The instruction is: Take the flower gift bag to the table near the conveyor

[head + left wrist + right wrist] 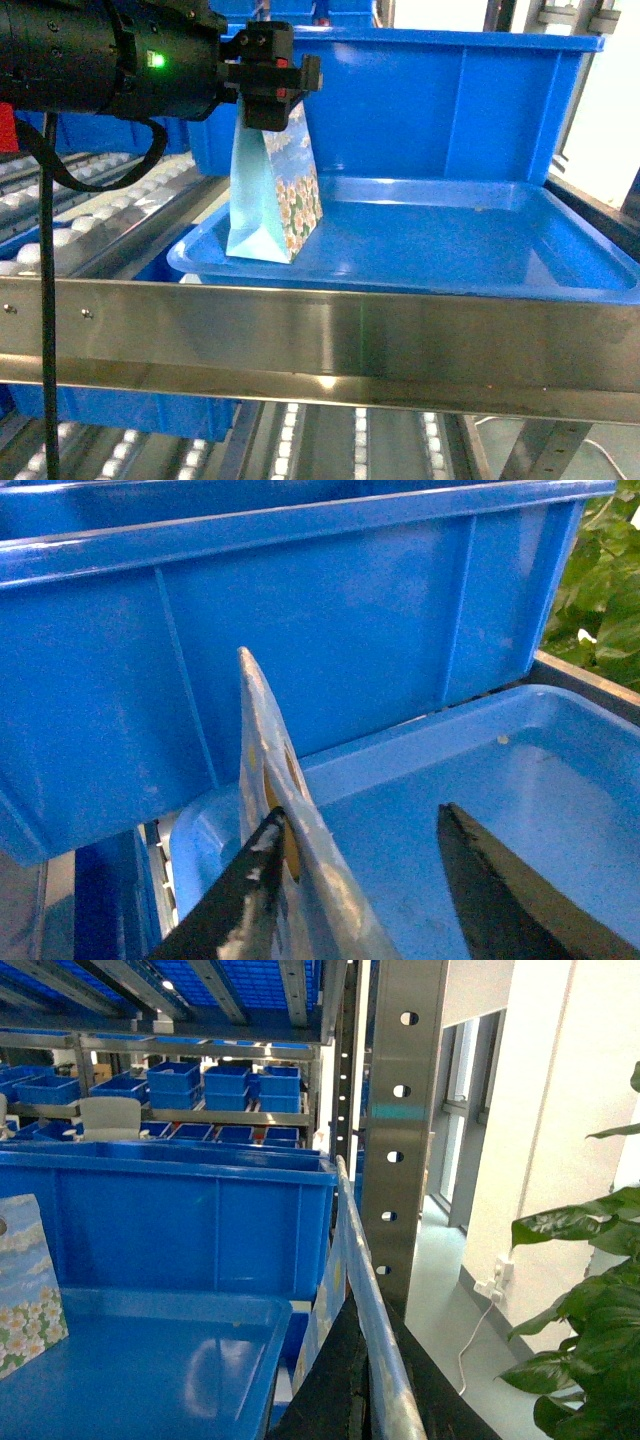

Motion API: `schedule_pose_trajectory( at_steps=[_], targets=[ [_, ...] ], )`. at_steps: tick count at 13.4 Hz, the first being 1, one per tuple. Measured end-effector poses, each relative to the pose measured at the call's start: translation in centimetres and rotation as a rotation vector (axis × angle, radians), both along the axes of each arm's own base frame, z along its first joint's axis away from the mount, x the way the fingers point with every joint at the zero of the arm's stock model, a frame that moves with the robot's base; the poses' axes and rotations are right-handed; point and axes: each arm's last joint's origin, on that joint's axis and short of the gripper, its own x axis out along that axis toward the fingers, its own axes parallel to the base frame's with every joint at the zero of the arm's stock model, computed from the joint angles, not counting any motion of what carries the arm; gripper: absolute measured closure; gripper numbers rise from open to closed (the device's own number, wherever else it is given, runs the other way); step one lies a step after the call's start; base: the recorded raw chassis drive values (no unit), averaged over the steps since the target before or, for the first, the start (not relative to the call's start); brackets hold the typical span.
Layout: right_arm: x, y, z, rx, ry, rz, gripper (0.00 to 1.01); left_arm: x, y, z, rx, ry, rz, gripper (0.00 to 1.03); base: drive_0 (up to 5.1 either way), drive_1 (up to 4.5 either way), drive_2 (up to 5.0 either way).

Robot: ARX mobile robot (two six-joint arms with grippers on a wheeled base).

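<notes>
While the gift bag [272, 195] stands upright in the blue tray [480, 250], the left gripper [268, 85] straddles its top edge, jaws apart, not clamped.

Right gripper [350, 1400]: state cannot be told.

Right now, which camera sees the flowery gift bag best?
The head camera: the whole flower bag stands in the blue tray, its top under the left hand. The left wrist camera sees only its thin top edge, and the right wrist camera only a corner.

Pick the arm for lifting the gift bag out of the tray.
Left. Its gripper is at the top edge of the gift bag in the tray, fingers open astride it.
</notes>
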Motion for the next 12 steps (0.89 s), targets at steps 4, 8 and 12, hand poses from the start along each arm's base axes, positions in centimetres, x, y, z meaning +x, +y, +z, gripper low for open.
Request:
schedule_pose_trajectory(
  at_steps=[4, 8, 12],
  targets=[
    [0.0, 0.0, 0.0, 0.000, 0.000, 0.000, 0.99, -0.2, 0.2, -0.4, 0.009, 0.004, 0.031, 1.02, 0.0, 0.00, 0.0],
    [0.0, 0.0, 0.0, 0.000, 0.000, 0.000, 0.99, -2.8, 0.8, 1.2, -0.006, -0.075, 0.062, 1.01, 0.0, 0.00, 0.0],
    [0.0, 0.0, 0.0, 0.000, 0.000, 0.000, 0.99, -6.0, 2.7, 3.9, -0.042, -0.235, 0.135, 1.01, 0.0, 0.00, 0.0]
  ],
)
